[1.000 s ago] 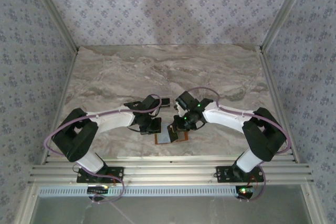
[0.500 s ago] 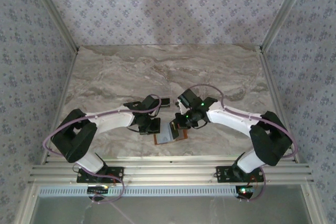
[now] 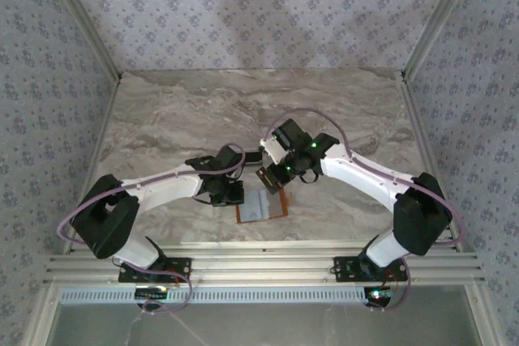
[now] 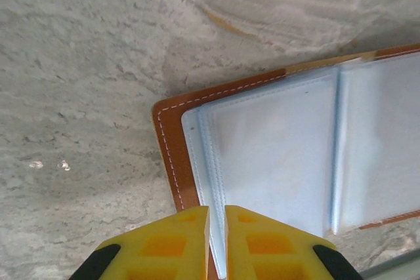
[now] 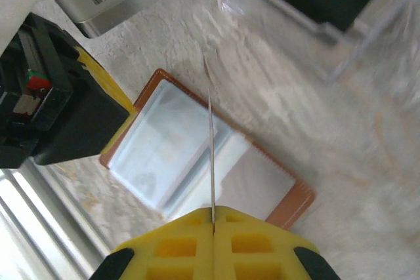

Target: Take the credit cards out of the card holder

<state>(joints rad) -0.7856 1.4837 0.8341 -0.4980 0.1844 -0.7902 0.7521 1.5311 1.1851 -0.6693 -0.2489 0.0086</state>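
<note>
My right gripper (image 5: 212, 224) pinches a card (image 5: 210, 122) edge-on over the open wallet (image 5: 157, 142). My left gripper (image 4: 217, 224) sits at the wallet's edge, fingers barely apart; I can't tell if they grip.

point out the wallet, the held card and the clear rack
wallet (image 4: 174, 155), left wrist view, brown stitched corner
card (image 5: 210, 136), right wrist view, thin edge
clear rack (image 5: 357, 37), right wrist view, see-through side wall

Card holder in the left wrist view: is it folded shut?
No, the card holder lies open on the table, with its pale blue clear sleeves facing up.
</note>
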